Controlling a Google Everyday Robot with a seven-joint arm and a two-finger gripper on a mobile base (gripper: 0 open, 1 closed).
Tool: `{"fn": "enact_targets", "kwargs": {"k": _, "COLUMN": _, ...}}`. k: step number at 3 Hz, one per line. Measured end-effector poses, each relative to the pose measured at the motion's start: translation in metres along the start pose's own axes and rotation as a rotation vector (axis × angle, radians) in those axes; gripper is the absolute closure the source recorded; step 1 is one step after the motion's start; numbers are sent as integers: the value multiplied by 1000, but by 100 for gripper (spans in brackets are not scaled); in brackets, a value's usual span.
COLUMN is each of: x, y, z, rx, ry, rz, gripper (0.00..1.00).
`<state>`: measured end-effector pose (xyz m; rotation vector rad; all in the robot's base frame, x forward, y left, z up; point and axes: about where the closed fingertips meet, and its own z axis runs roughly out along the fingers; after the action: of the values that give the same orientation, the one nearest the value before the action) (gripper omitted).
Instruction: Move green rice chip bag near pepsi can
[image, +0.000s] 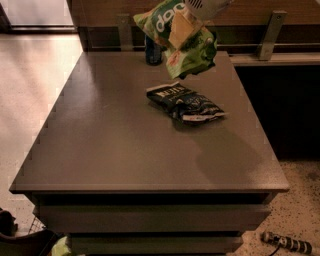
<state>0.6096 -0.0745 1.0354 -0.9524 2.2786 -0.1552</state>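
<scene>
One gripper (186, 31) top centre, fingers (179, 32) clamped on green rice chip bag (197, 50), aloft beside pepsi can (152, 52)

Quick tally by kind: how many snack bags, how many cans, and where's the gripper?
Snack bags: 2 (green rice chip bag, held aloft by the gripper over the far end of the table; dark navy bag lying on the table)
Cans: 1 (pepsi can, at the far edge)
Total: 3
</scene>
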Motion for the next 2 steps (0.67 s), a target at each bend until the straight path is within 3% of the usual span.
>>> {"fn": "enact_targets", "kwargs": {"k": 1, "x": 2, "y": -6, "z": 4, "rx": 0, "ry": 4, "rz": 43, "gripper": 100}}
{"fn": "enact_targets", "kwargs": {"k": 2, "x": 4, "y": -44, "z": 32, "rx": 14, "ry": -3, "rz": 179, "gripper": 100}}
